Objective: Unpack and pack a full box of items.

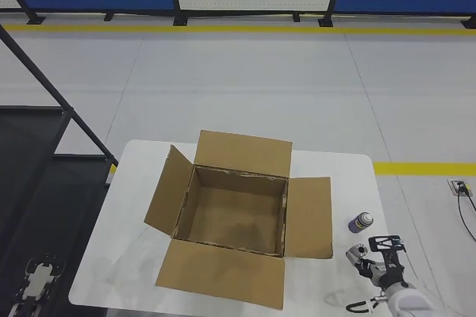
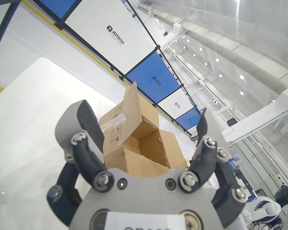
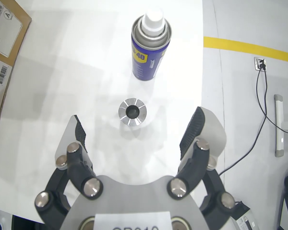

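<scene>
Cardboard box (image 1: 308, 218): sits mid-tabletop, all four flaps folded outward, mouth facing up.
Box contents: bare brown floor with nothing seen inside; unpacking looks finished, packing not yet begun.
Tabletop (image 1: 127, 238): white. Right of the box stands a blue spray can (image 3: 150, 53), upright with a white nozzle. Just nearer, apart from it, is a small silver metal sleeve (image 3: 132, 112), hollow end up.
Right gripper (image 3: 138, 114): hovers over the near right of the tabletop, the sleeve just ahead of its fingers, which are spread wide and grasp nothing.
Left gripper (image 2: 144, 108): hangs off the tabletop's near left corner, fingers spread, empty.
Doing the step well: likely a pick of the sleeve. Centre both fingers around it and reach forward at a low slant. Squeeze its sides gently, since smooth metal may slip, and stay clear of the can, which could topple.
</scene>
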`<state>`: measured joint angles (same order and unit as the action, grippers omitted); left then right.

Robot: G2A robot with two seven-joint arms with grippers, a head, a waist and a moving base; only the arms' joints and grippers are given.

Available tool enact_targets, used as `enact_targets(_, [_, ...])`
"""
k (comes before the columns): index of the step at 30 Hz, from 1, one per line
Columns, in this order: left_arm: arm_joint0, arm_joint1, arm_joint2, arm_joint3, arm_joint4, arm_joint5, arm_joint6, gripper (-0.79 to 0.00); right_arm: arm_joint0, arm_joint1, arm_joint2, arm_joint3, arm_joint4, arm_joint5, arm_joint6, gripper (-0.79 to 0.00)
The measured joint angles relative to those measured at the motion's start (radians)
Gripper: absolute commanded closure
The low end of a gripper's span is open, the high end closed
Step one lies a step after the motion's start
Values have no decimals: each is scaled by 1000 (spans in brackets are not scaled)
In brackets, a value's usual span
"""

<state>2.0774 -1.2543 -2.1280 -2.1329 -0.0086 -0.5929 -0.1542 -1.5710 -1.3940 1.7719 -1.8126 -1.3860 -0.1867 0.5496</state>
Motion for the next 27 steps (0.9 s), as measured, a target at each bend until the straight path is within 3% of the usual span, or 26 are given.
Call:
enact_targets(4, [0, 0, 0, 0, 0, 0, 0, -785, 29, 2, -25, 43, -16, 23, 20, -785])
enact_targets(7, [0, 0, 0, 0, 0, 0, 0, -785, 42, 3, -37, 69, -16, 33, 23, -585])
enact_targets(9, [0, 0, 0, 0, 0, 0, 0, -785, 50, 4, -42, 84, -15, 42, 27, -529])
enact_targets(10, [0, 0, 0, 0, 0, 0, 0, -785, 55, 5, -44, 92, -15, 47, 29, -413])
enact_targets(19, [0, 0, 0, 0, 0, 0, 0, -785, 105, 8, -51, 160, 38, 89, 30, -323])
enact_targets(22, [0, 0, 0, 0, 0, 0, 0, -785, 115, 10, -50, 166, 50, 99, 35, -206])
enact_targets(24, [0, 0, 0, 0, 0, 0, 0, -785, 119, 11, -49, 162, 67, 100, 34, -43])
enact_targets(25, [0, 0, 0, 0, 0, 0, 0, -785, 117, 11, -47, 157, 77, 99, 30, -3])
enact_targets(27, [0, 0, 0, 0, 0, 0, 0, -785, 109, 13, -36, 136, 101, 99, 22, 0])
